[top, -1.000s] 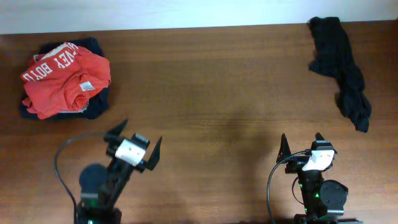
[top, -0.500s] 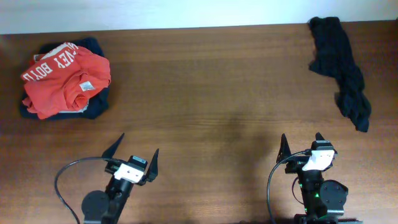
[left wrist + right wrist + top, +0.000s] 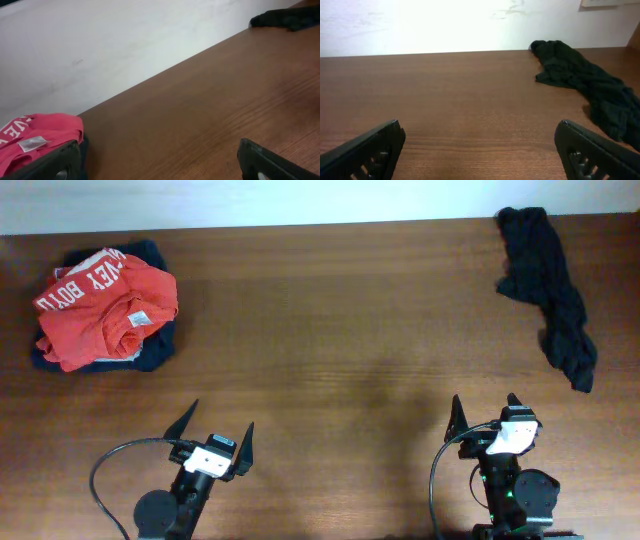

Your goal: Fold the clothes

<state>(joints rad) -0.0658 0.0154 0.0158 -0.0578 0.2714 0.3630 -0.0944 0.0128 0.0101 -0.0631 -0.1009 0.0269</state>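
A folded red garment (image 3: 105,310) with white lettering lies on a dark navy garment (image 3: 152,355) at the far left of the table; it also shows in the left wrist view (image 3: 35,142). A crumpled black garment (image 3: 548,290) lies at the far right, also in the right wrist view (image 3: 580,82) and small in the left wrist view (image 3: 287,17). My left gripper (image 3: 214,432) is open and empty near the front edge, well away from the red pile. My right gripper (image 3: 484,412) is open and empty at the front right, short of the black garment.
The brown wooden table (image 3: 340,330) ends at a white wall along its far edge (image 3: 300,200). Black cables loop beside each arm base at the front edge.
My left arm has drawn back toward the front edge and straightened, its gripper still open. The right arm and the clothes have not moved.
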